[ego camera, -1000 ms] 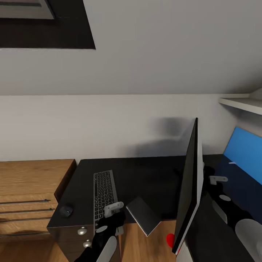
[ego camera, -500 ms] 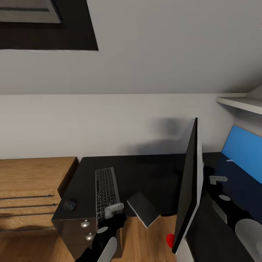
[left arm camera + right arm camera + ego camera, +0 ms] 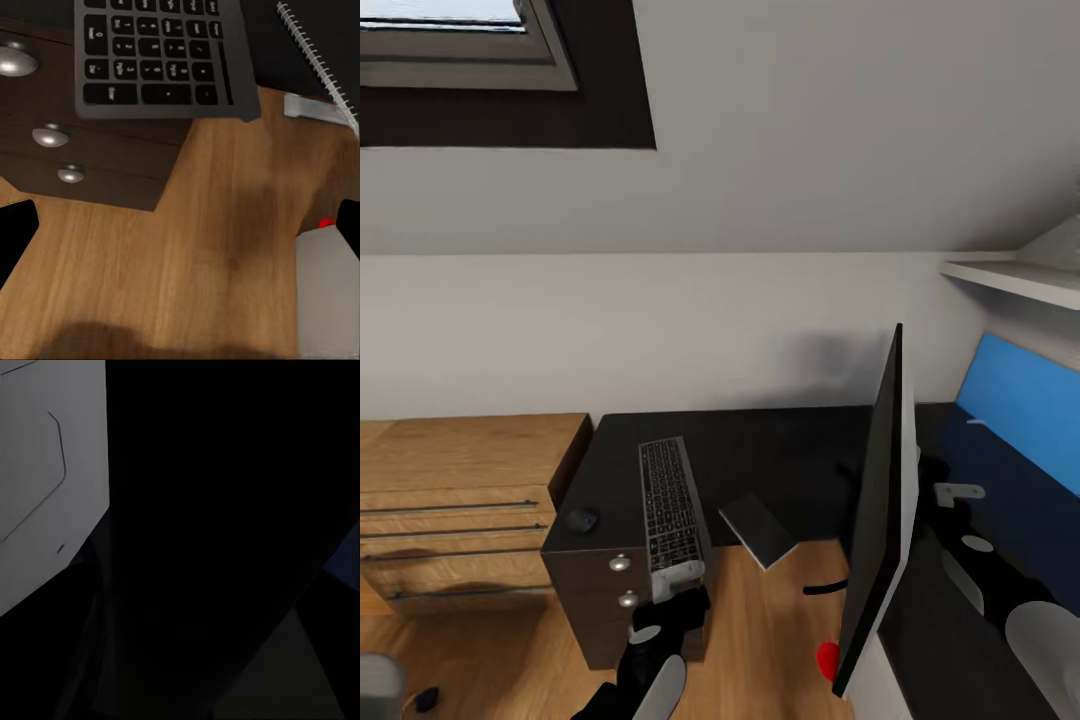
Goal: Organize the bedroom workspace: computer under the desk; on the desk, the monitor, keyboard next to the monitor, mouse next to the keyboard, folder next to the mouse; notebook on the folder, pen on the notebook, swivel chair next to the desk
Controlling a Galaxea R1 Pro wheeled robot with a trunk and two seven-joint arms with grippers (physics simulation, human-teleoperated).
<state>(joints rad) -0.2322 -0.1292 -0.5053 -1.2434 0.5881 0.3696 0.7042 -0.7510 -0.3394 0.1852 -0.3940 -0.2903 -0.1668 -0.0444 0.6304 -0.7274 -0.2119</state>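
The dark surface (image 3: 780, 450) stands against the white wall, with a wooden dresser (image 3: 460, 500) just beside it. The keyboard (image 3: 672, 500) lies lengthwise on the surface, its near end overhanging the front edge above the drawer knobs (image 3: 620, 563). The left jaws (image 3: 678, 578) hang right at that overhanging end; in the left wrist view the keyboard's (image 3: 161, 52) edge sits ahead of them and between the lines of the two dark fingertips (image 3: 15, 232), which stand wide apart with only wooden floor (image 3: 202, 247) between them, so they hold nothing. The mouse (image 3: 582, 520) rests near the surface's corner, beside the keyboard on the dresser side. The notebook (image 3: 758, 528), spiral-bound, lies on the other side of the keyboard and juts past the front edge. The monitor (image 3: 880, 520) is seen edge-on, upright, near the right arm (image 3: 970, 545). Whether it rests on the surface cannot be told. The right wrist view is almost wholly dark apart from a pale grey panel (image 3: 45, 472), so I cannot tell how the right jaws stand. A blue panel (image 3: 1020, 400) rises at the far right under a white shelf (image 3: 1010, 280).
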